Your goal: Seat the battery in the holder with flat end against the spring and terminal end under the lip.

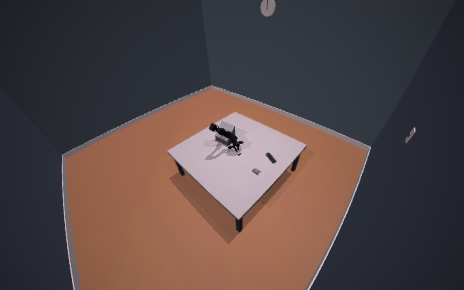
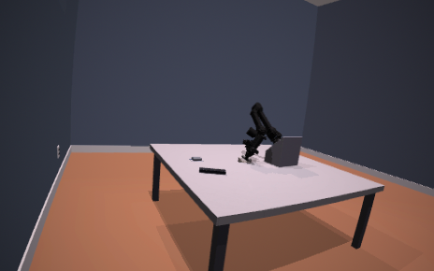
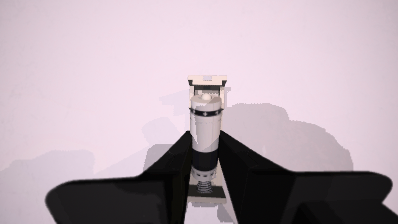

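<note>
The battery (image 3: 205,132), white with black bands, lies lengthwise over the holder in the wrist view, its terminal end toward the lip (image 3: 207,80) and its flat end at the spring (image 3: 204,187). A dark gap shows between terminal and lip; the terminal is not under the lip. The pale holder (image 3: 207,200) (image 2: 240,160) is mostly hidden by battery and fingers. My gripper (image 3: 203,135) (image 2: 247,159) is shut on the battery, one finger on each side. How deep the battery sits, and whether it is level, I cannot tell.
The white table (image 1: 210,170) (image 2: 276,196) also bears a black bar (image 1: 271,158) (image 2: 212,171) and a small blue-grey object (image 1: 256,171) (image 2: 195,159), both away from the gripper. A grey block (image 2: 291,151) stands by the arm's base.
</note>
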### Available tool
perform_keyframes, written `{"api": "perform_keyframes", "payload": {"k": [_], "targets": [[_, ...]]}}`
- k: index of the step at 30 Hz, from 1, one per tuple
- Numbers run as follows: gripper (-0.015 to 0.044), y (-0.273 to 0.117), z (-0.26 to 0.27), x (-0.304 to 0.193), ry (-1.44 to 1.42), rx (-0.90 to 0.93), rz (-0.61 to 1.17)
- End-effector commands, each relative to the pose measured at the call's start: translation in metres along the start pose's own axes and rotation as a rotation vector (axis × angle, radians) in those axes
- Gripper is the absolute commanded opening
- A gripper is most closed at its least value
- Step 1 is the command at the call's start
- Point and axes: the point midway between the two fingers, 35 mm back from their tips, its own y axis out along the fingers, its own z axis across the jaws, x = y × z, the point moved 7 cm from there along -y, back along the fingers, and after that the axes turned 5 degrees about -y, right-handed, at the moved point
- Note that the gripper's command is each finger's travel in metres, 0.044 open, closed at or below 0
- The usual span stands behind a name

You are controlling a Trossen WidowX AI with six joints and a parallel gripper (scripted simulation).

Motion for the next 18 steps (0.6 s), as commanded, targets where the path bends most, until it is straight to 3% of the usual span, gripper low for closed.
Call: {"api": "perform_keyframes", "payload": {"k": [1, 18], "targets": [[0.0066, -0.002, 0.000, -0.006, -0.004, 0.003, 0.013], [0.0066, 0.006, 0.006, 0.004, 0.001, 0.029, 0.073]]}}
